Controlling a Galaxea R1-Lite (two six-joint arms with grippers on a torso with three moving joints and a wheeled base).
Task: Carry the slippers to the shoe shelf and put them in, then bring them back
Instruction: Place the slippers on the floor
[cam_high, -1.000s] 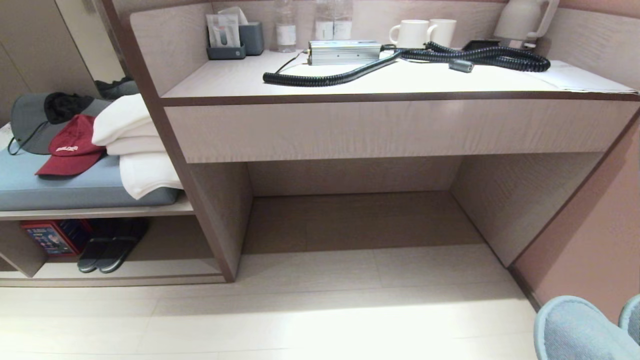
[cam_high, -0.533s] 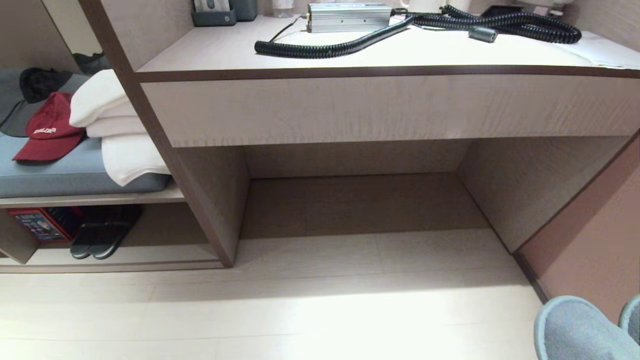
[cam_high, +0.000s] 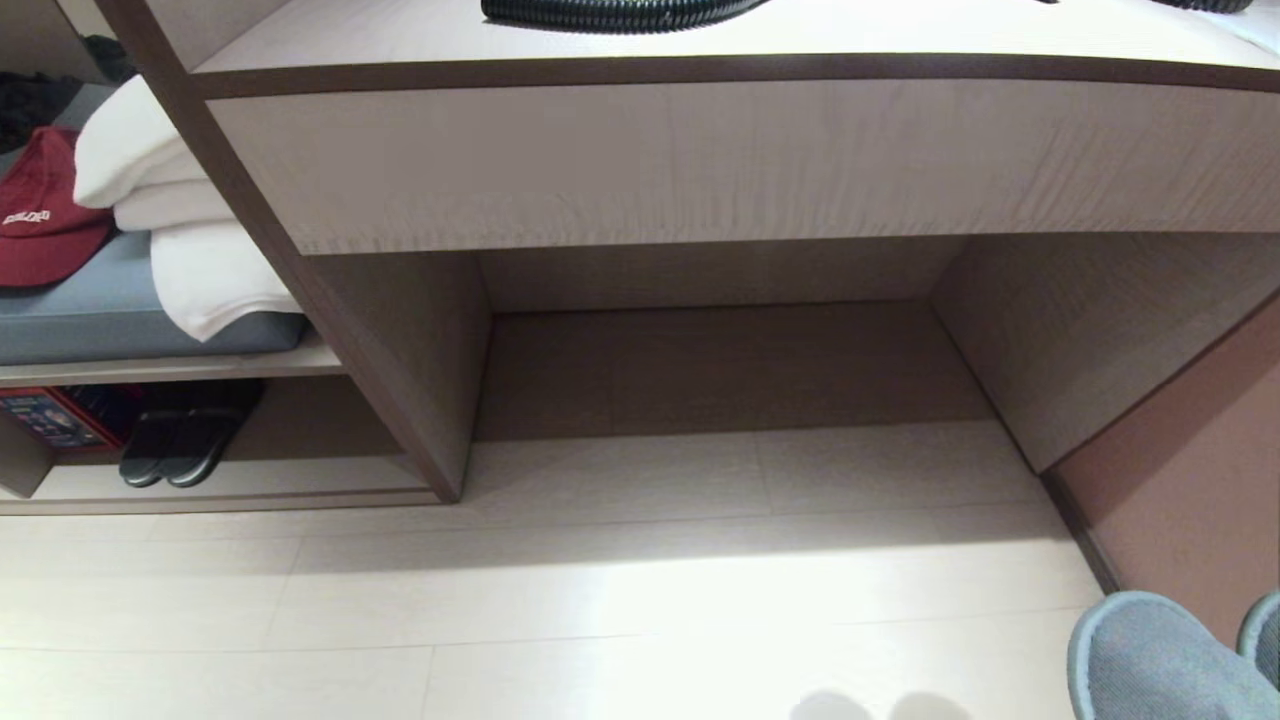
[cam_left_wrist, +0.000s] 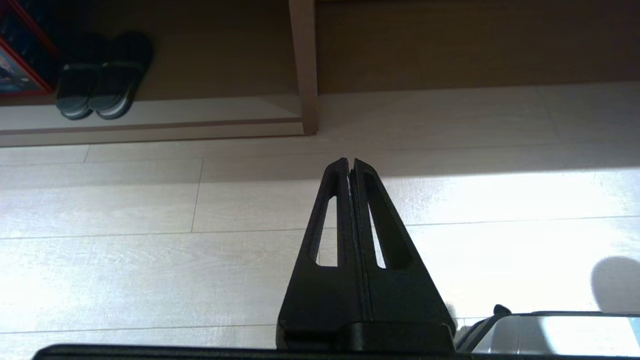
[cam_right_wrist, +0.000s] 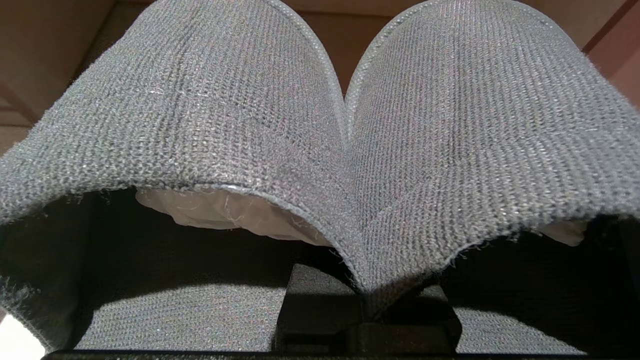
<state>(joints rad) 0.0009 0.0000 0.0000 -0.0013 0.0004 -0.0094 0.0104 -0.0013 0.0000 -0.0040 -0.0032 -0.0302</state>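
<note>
two slippers: the plain grey, soft knitted-fabric slippers (cam_right_wrist: 320, 140) with rounded closed toes lie side by side, pinched where their uppers meet
right end effector: (cam_right_wrist: 367, 295) clenched on that seam, toes pointing away from the wrist
left end effector: (cam_left_wrist: 350, 167) clenched on nothing, over pale floor
target: the low beige wood-grain shoe shelf (cam_high: 250, 480) lies ahead and far to the left
nearer arm: left, judged, though the right carries
occupant: dark white-edged pair (cam_high: 175, 450) inside
</note>
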